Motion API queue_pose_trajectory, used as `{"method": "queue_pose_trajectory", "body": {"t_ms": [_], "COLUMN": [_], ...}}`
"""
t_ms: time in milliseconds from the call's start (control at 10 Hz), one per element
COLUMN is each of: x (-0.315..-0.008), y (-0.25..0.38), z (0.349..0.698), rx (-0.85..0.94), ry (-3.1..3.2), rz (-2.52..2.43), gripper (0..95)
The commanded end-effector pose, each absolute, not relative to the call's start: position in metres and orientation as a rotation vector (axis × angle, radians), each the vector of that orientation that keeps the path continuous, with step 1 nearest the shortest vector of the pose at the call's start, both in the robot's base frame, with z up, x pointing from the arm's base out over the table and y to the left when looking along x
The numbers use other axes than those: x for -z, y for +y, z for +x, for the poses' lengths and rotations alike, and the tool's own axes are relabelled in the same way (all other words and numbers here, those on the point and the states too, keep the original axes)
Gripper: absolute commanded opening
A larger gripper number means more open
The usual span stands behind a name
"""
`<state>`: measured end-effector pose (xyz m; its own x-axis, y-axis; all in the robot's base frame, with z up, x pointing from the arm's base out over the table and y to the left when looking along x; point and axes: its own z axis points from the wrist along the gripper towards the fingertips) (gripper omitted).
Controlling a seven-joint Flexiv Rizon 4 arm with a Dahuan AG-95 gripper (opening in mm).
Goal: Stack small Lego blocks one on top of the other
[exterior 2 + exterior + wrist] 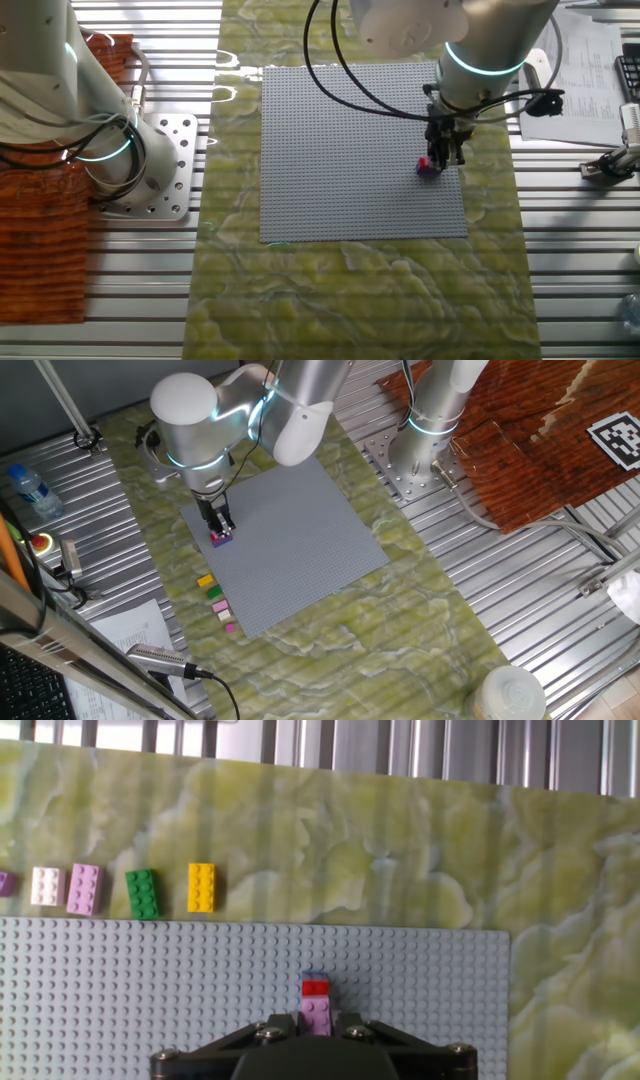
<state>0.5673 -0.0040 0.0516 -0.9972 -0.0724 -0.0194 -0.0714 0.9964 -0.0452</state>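
Down near the edge of the grey baseplate (290, 550) the gripper (219, 530) stands over a small stack of bricks (316, 1005) — a red one above a purple one, on the plate's studs; whether the fingers are clamped on it or apart I cannot tell, since their tips are hidden in the hand view; beside the plate, on the green marbled mat (400, 850), lies a row — yellow brick (201, 887), green brick (142, 893), pink brick (84, 888), white brick (47, 886).
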Motion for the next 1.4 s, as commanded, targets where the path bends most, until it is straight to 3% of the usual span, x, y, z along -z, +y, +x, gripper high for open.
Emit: {"method": "queue_pose_trajectory", "body": {"t_ms": [100, 1400], "x": [-0.034, -0.018], "y": [-0.004, -0.006], "z": [0.565, 0.566], "rx": [0.093, 0.096], "ry": [3.124, 3.131], "rz": [-0.126, -0.114], "gripper": [0.0, 0.0]}}
